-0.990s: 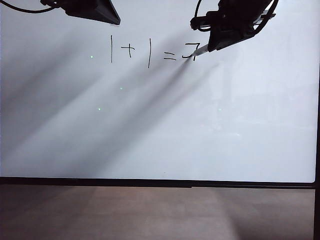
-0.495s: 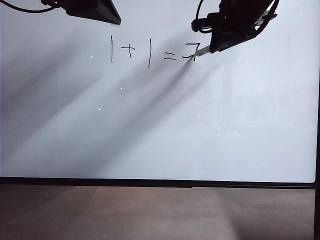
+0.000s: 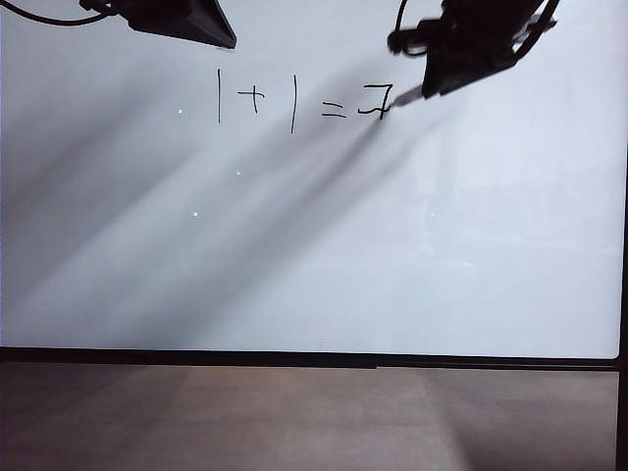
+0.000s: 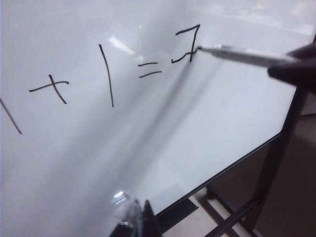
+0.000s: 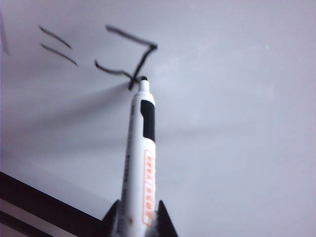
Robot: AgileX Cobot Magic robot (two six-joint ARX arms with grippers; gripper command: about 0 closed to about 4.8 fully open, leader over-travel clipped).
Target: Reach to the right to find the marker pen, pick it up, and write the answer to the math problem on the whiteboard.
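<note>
right gripper (image 3: 429,90): top right, closed on marker pen (image 3: 405,97) | pen tip: touching the answer (image 3: 373,100), just left of the gripper | the math problem (image 3: 280,101): further left of the right gripper, on the whiteboard (image 3: 314,255) | left gripper (image 3: 228,41): top left, above the math problem, jaw state unclear | wooden surface (image 3: 294,417): far below both

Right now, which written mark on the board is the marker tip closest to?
The answer, the angular figure after the equals sign; the marker pen in the right tool points at it.
</note>
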